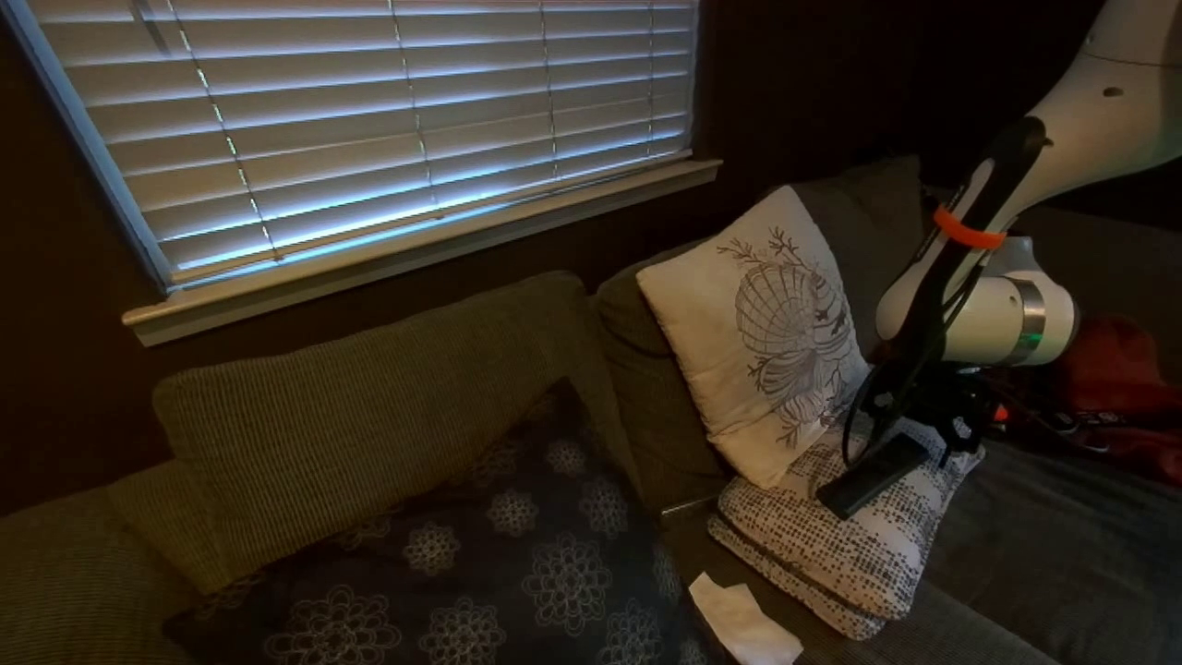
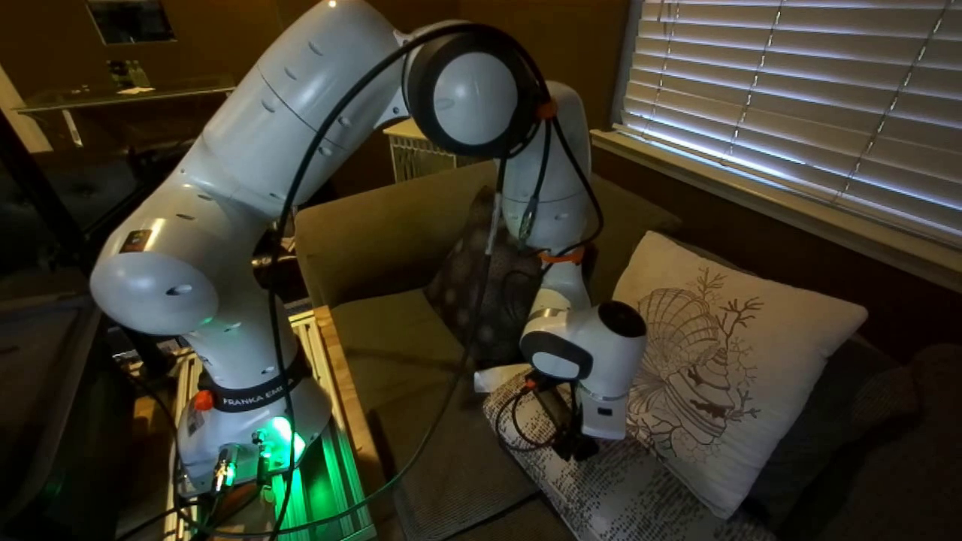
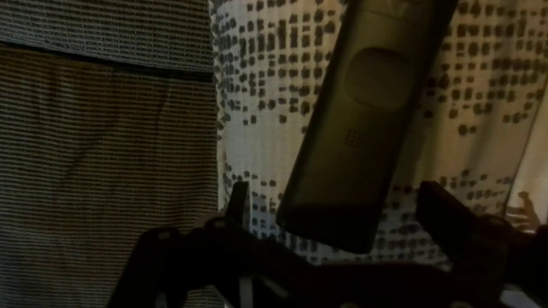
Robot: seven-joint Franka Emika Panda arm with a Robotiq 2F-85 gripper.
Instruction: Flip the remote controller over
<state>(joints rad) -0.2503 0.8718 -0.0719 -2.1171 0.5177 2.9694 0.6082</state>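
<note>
The sofa (image 1: 369, 425) stretches under and behind the spotted cushion (image 1: 831, 554), its ribbed brown cover dim in low light. The blinds (image 1: 416, 120), their slats edged with bluish light, hang above the sofa back, well apart from the spotted cushion. The arm (image 2: 248, 150) rises from a base (image 2: 225, 428) that also stands well apart from the spotted cushion, then bends so that its lower end is above it. The dark cushion (image 1: 499, 563), printed with pale flowers, leans left of the spotted cushion in an exterior view. The shell cushion (image 1: 776, 314) stands tilted, its lower edge meeting the spotted cushion. The spotted cushion is white with dark dabs, and one edge shows two layers.

Low over the spotted cushion is the gripper (image 3: 334, 192). In the wrist view its fingers (image 3: 237, 201) stand wide apart, one on each side of an end of the remote (image 3: 364, 124), with a gap between each finger and the remote. The paper (image 1: 743, 619) is white and lies just beside the spotted cushion. The remote, a slim dark bar, lies slantwise on top of the spotted cushion; the face turned up bears an oval recess and a patch of small dots.
</note>
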